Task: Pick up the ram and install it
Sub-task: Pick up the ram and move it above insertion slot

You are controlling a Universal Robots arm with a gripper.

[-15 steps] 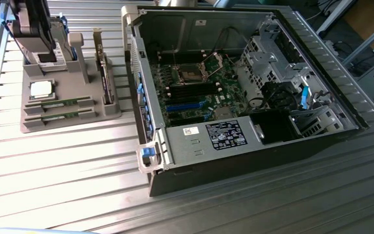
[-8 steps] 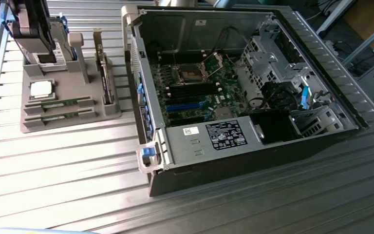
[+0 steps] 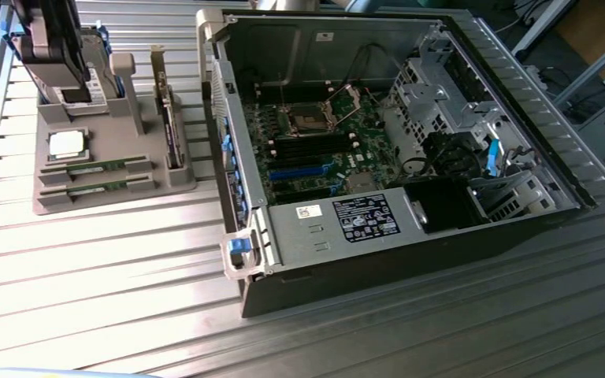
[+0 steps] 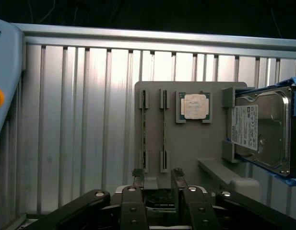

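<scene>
Grey holder (image 4: 186,151) slots: two ram sticks (image 4: 164,129), CPU (image 4: 194,106), hard drive (image 4: 263,129). We see claw (image 4: 157,179) spread, empty, near the sticks' ends.

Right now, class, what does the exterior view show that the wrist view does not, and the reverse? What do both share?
Exterior view adds: the open computer case with its motherboard inside.
Wrist view adds: a closer look at the gripper, fingers open with nothing between them, near the holder's edge.
Shared: the grey holder on the ribbed table, carrying two ram sticks, a processor and a hard drive.
</scene>
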